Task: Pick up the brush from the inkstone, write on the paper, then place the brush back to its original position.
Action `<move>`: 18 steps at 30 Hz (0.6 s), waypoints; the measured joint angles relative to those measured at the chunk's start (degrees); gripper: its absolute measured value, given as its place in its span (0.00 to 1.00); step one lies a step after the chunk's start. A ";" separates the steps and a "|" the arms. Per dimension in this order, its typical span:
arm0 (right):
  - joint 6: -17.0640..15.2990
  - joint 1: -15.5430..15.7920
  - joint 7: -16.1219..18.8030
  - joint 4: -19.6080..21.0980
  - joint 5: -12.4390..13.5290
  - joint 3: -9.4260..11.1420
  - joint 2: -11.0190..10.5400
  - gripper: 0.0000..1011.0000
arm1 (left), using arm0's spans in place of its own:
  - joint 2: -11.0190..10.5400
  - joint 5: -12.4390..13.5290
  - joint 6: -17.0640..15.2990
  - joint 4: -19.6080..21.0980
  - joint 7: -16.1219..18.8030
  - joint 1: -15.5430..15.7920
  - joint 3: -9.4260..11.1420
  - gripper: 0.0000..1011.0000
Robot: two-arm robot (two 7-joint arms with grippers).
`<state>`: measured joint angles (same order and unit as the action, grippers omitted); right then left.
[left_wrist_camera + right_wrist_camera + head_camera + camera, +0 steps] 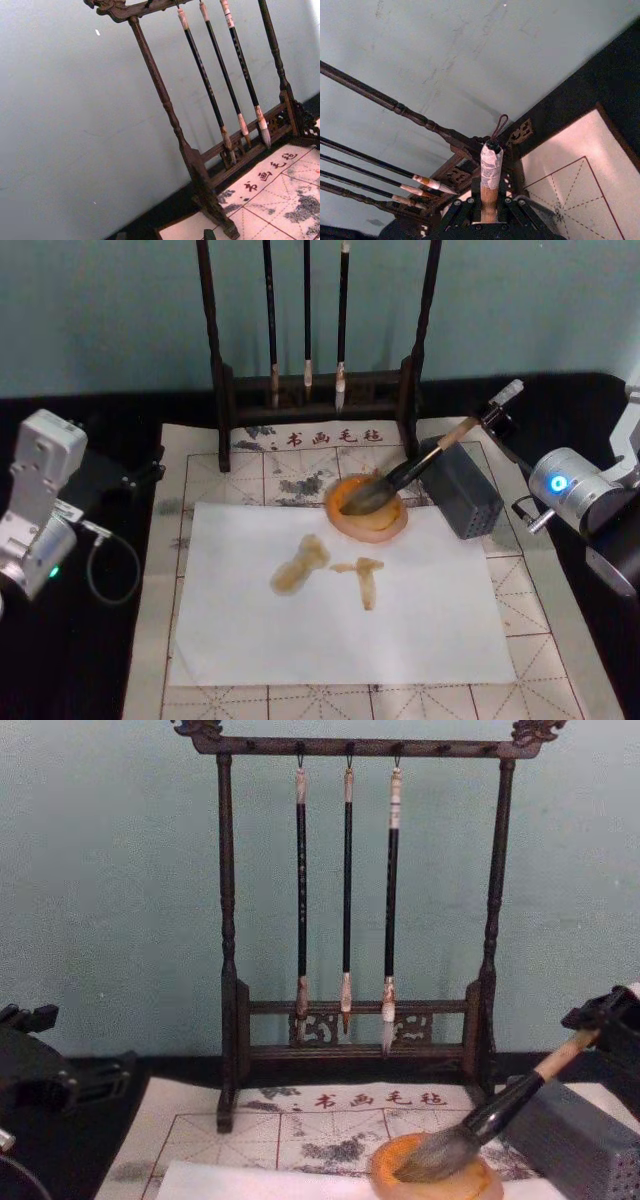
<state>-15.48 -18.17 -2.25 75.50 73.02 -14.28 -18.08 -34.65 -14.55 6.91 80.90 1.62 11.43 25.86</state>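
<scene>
At the far left of the head view we see the left arm (38,502) parked over the black table, well apart from the work; its fingers are wide open. Moving right, the cream felt mat (200,465) with its red grid lies on the black table (90,660), and the white paper (340,630) rests on it, bearing a few amber-brown strokes (300,565) near its middle. Behind the mat stands the dark wooden brush rack (360,748), with three thin dark-handled brushes (347,890) hanging from its top bar, tips down. Just right of centre, the orange inkstone (366,506) sits at the paper's far edge, partly on the sheet. The brush (420,465) lies tilted, its grey bristles down in the inkstone and its tan handle rising up and to the right, passing over the top of a dark grey slotted block (460,490) that stands just beside the dish. At the right, the right gripper (489,210) is clenched on the brush near its upper end: from the right wrist camera we see the handle pinched between the black fingers (457,212), with the white-wrapped end and small cord loop sticking out beyond them. The right arm's silver body reaches in from the right edge of the head view.
</scene>
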 joint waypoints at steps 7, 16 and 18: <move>-0.05 0.00 0.10 0.03 -0.09 0.06 0.03 0.21 | 0.00 0.00 0.00 0.00 0.00 0.00 0.00 0.99; -0.09 0.00 0.15 0.06 -0.18 0.11 0.07 0.48 | 0.00 0.00 0.00 0.00 0.00 0.00 0.00 0.99; -0.10 0.00 0.16 0.05 -0.19 0.12 0.08 0.53 | 0.00 0.00 0.00 0.00 0.00 0.00 0.00 0.99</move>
<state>-15.58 -18.17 -2.09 75.55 72.83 -14.17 -18.00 -34.65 -14.55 6.91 80.90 1.62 11.43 25.86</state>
